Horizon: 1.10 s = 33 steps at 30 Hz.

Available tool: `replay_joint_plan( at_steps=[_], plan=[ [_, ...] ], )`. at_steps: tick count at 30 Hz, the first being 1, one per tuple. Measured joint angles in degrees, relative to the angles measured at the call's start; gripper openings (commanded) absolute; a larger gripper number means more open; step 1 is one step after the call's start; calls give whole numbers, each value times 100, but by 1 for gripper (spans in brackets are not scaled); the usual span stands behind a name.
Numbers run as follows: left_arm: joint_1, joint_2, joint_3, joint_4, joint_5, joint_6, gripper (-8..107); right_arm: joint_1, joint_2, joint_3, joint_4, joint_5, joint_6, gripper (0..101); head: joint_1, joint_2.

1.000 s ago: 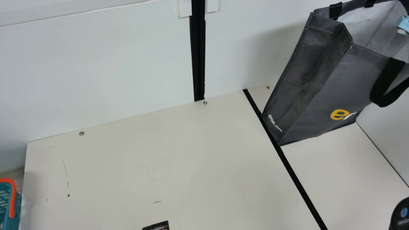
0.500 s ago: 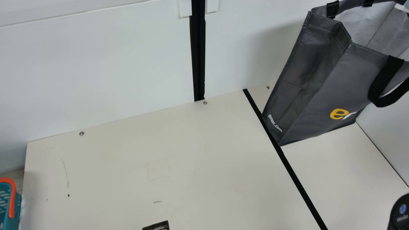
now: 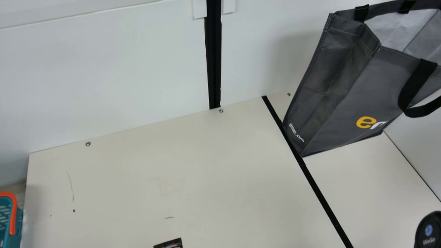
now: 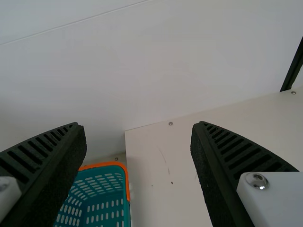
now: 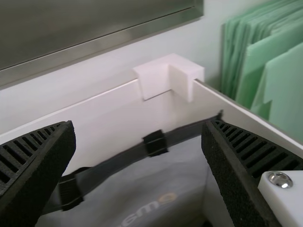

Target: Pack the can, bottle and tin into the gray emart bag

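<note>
R wrist cam sees inside bag [image 5: 156,172] (L: teal basket [image 4: 124,208]).

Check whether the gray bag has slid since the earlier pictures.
No. The gray bag keeps its bottom corner on the same spot of the black stripe; only its rim corner edged toward the view's left.

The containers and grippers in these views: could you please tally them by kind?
Gray fabric emart bag with black handles: 1
Teal plastic basket with orange trim: 1
Black grippers, left gripper and right gripper: 2
Total: 4
</note>
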Motion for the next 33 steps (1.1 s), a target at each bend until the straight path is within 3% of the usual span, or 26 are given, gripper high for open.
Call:
replay_joint_plan(
  at_steps=[18,33],
  plan=[
    [0,0,0,0,0,0,90,1167,-598,677,94,120,-310,91,0,0],
    [0,0,0,0,0,0,90,2069,-1453,1886,149,123,-569,91,0,0]
  ],
)
